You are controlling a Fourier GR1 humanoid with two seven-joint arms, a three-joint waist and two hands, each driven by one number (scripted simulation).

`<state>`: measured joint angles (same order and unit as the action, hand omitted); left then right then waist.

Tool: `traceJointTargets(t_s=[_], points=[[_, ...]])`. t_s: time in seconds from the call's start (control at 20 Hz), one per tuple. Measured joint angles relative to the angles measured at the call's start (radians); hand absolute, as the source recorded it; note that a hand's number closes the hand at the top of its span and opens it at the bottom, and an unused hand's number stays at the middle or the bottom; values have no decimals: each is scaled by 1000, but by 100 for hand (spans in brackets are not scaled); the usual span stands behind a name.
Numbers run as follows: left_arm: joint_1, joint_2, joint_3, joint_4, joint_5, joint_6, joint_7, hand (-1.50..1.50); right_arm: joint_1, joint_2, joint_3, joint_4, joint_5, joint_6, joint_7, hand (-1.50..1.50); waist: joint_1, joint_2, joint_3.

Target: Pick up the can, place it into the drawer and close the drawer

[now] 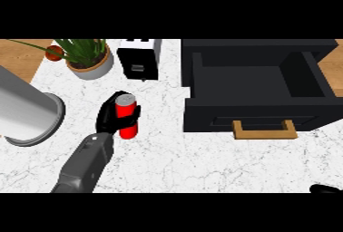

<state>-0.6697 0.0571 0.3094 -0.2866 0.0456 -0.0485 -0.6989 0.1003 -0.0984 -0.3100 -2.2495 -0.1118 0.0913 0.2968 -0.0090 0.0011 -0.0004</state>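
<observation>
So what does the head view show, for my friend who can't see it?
The robot's left hand is curled around a red can on a white marble counter. To the right, a black drawer stands open. A potted plant sits behind.

No writing, brand, number or sign can be read anywhere. The red can point(126, 118) has a plain side with no label. The black toaster point(139, 59) carries only a small grey lever, no lettering. The drawer point(258, 93) front is plain black above its wooden handle point(264, 129). The plant pot point(92, 68) and the large grey cylinder point(25, 108) bear no marks, and the marble desk point(201, 158) shows only grey veining.
</observation>
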Motion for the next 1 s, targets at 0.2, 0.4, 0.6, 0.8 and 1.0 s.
traceJointTargets(t_s=[0.2,0.4,0.6,0.8,1.0], points=[[-23,-17,-17,-59,18,12,54,150,3,-6,-14,16,1,10,-15,-150,1,-1,0],[-53,-40,-73,-164,27,50,157,150,18,6,-5,-11,20,3,-6,-150,8,-5,1],[-77,-47,-140,-283,38,82,264,150,10,4,-14,1,19,2,-9,-150,11,-7,1],[-136,-52,-192,-384,70,119,406,150,7,11,2,-25,39,-11,14,-150,10,-7,1],[-192,-55,-255,-503,113,178,554,150,7,6,-7,-30,27,-6,19,-150,8,-8,1]])
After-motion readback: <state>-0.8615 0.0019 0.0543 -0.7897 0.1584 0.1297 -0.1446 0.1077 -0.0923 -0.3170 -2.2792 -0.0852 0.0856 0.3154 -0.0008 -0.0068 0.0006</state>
